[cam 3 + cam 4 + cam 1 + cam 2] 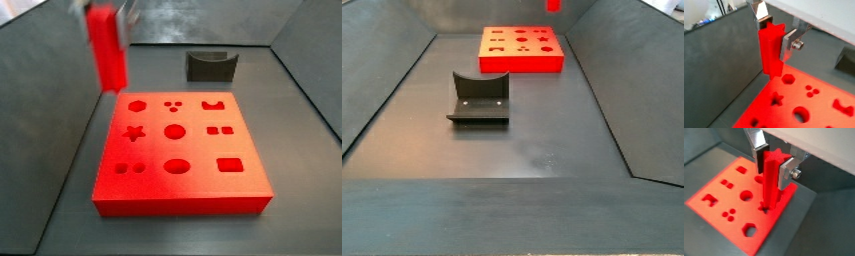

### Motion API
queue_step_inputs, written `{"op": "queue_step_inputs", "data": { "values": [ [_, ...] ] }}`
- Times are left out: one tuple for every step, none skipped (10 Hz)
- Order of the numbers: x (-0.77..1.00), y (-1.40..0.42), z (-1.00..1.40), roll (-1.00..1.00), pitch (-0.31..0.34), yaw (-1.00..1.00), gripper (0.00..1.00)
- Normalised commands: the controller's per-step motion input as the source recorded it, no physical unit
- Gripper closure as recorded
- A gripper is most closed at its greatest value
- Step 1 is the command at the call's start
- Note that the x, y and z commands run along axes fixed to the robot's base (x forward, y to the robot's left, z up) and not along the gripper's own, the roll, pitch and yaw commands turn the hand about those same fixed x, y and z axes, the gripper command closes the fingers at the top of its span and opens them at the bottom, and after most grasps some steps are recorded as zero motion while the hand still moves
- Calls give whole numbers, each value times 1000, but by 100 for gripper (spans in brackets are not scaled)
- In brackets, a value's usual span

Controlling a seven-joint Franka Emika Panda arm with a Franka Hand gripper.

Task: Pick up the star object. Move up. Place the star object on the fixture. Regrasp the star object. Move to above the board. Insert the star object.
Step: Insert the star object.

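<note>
You have the gripper (773, 159) raised above the large flat bright red board (181, 150) with its recessed shaped holes, and its jaws are clenched on the upper end of the long bright red star-sectioned peg (771, 180), which hangs upright between the silver finger plates (787, 172) in both wrist views. In a side view the star object (106, 45) hovers clear of the slab, above its edge on the side where the star-shaped hole (134, 132) sits, so by my reading you are at the move-above-the-board step with insertion next. The small dark grey fixture (478, 98) with its notched top stands empty on the dark counter (529, 150), well apart from the board. The main risk is alignment: in a wrist view the peg's lower tip appears near the star hole (765, 206), but whether it is centred over it cannot be told. If the five points are rotated off the hole's arms, the tip will land on the board's face and jam, or push the peg upward through the pads. A slight tilt would wedge it part-way. Descend slowly and check rotation first.
</note>
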Motion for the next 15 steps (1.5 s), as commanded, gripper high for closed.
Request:
{"op": "queue_step_inputs", "data": {
  "values": [
    [-383, -137, -751, -146, -154, -383, 100],
    [0, 0, -43, -73, -23, -123, 100],
    [0, 0, -29, 7, 0, 0, 100],
    [263, -117, -329, -29, -34, -69, 100],
    [483, -140, -360, -24, -20, -189, 100],
    [431, -120, -377, -7, -43, -217, 100],
    [403, -51, -274, -24, -20, -186, 100],
    [237, 0, -203, -51, -51, -183, 100],
    [283, 54, -120, -97, -26, -103, 100],
    [191, 171, -66, -116, -23, -34, 100],
    [74, 43, 0, -29, 0, -57, 100],
    [0, 0, 0, 14, 0, 0, 100],
    [106, -3, -471, 1, 0, 0, 100],
    [291, 0, -617, 0, 0, 0, 100],
    [166, 0, -537, 0, 0, -11, 100]
  ]
}}
